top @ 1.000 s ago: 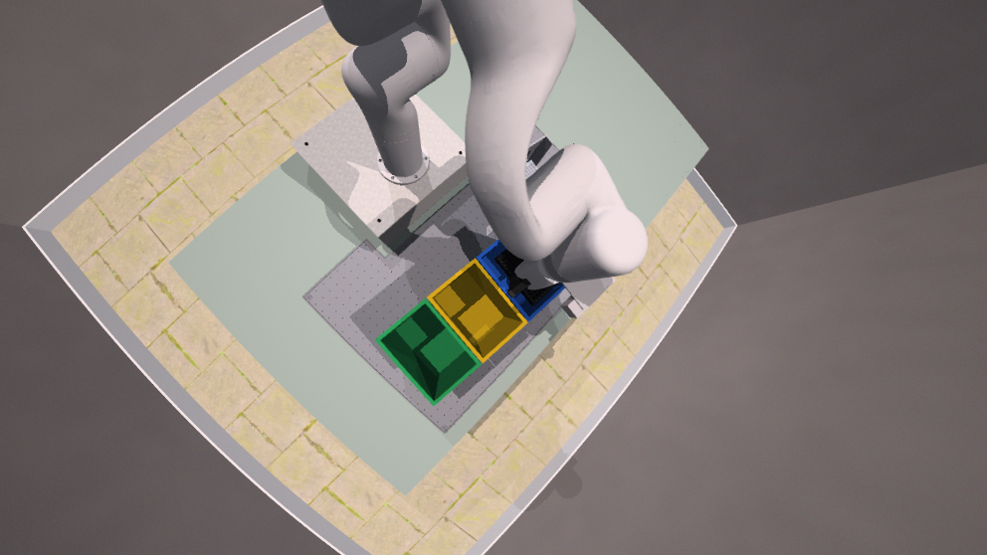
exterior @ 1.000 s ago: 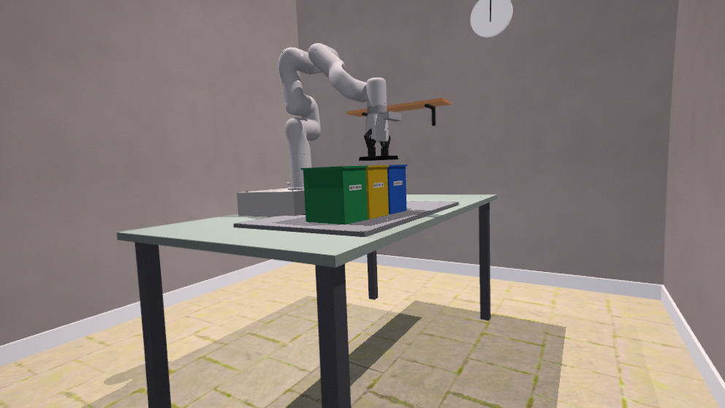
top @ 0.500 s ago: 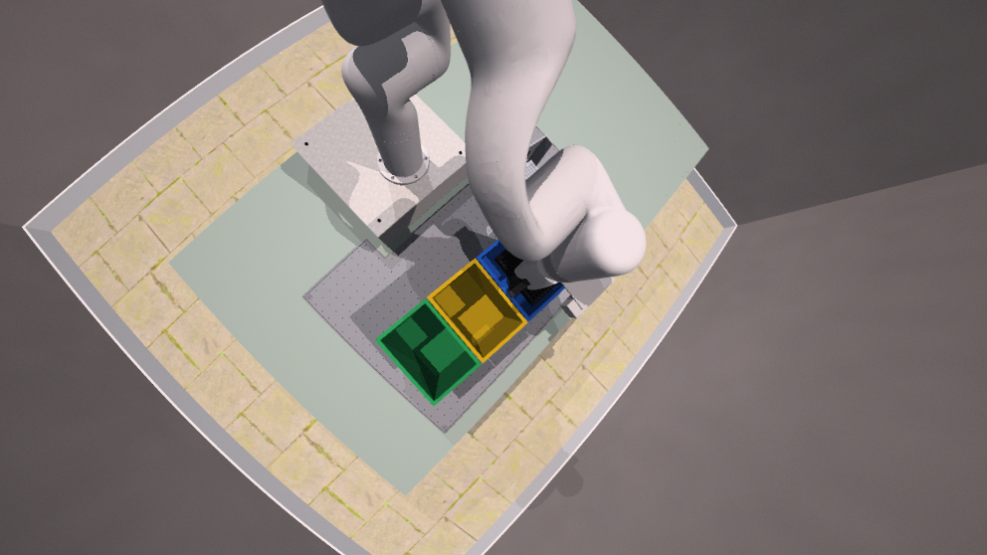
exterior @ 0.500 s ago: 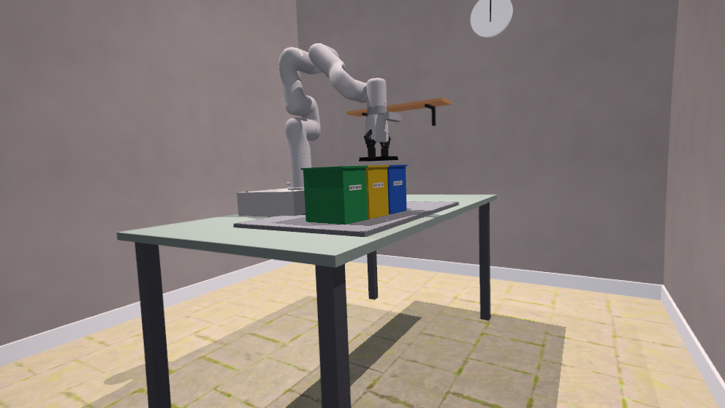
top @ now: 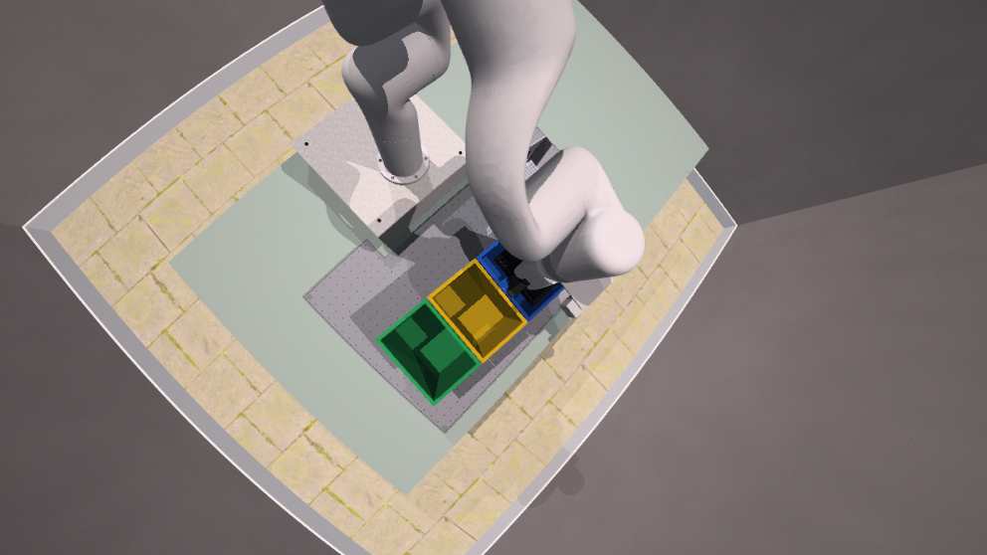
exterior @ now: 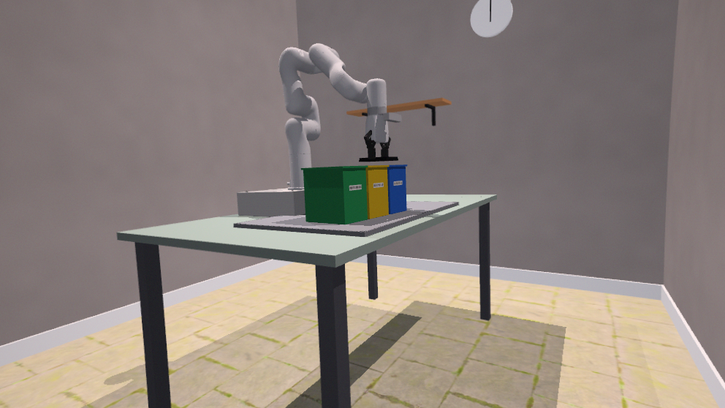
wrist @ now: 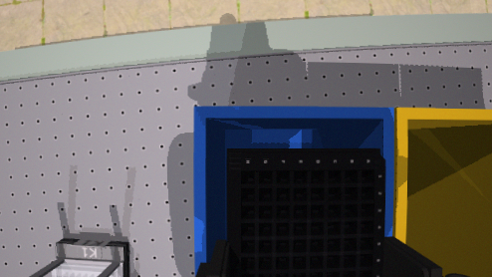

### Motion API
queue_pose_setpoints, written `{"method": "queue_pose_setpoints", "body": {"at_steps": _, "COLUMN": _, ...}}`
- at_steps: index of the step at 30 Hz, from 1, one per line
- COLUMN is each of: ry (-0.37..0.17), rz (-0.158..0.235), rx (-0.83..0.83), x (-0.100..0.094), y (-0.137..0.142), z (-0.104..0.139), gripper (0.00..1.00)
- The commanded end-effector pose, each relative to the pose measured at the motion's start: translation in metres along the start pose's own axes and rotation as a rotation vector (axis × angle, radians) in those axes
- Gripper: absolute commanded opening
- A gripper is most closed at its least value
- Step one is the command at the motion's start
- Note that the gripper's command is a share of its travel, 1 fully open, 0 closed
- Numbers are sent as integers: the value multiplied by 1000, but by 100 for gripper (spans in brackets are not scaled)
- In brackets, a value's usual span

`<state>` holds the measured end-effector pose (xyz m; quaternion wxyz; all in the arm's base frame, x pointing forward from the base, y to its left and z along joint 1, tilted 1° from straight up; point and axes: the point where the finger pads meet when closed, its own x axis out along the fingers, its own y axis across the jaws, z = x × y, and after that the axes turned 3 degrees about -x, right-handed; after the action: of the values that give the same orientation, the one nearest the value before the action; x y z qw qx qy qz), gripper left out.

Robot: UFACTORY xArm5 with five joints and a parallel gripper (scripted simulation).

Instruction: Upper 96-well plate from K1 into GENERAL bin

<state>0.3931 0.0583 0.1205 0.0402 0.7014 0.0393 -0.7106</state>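
Your gripper (exterior: 377, 148) is clamped on the black 96-well plate (wrist: 305, 209), fingers spread wide across it, and you're holding it flat right over the blue bin (exterior: 397, 189), just above the rim. From the wrist camera the plate covers most of the blue bin's opening, with a strip of blue inner wall showing along the far side and the left side; the gripper's dark fingers poke up at the near corners of the plate. The yellow bin (top: 476, 310) sits touching the blue one on its right in that wrist view, and in the top view the green bin (top: 428, 351) closes off the row beyond the yellow. All three stand upright on the grey perforated board (wrist: 100, 149), labels facing out in the exterior view. Down at the left near corner of the wrist view you can see the top of rack K1 (wrist: 92, 249), its label readable and a pale plate (wrist: 82, 269) inside it. The arm (exterior: 329, 66) arches over from its grey base block (exterior: 263, 202) on the green table (exterior: 253, 238), wrist pointing straight down
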Motion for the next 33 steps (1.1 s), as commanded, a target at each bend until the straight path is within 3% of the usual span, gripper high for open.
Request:
{"method": "queue_pose_setpoints", "body": {"at_steps": 1, "ry": 4, "rz": 0, "rx": 0, "x": -1, "y": 0, "z": -1, "gripper": 0}}
{"method": "queue_pose_setpoints", "body": {"at_steps": 33, "ry": 4, "rz": 0, "rx": 0, "x": 4, "y": 0, "z": -1, "gripper": 0}}
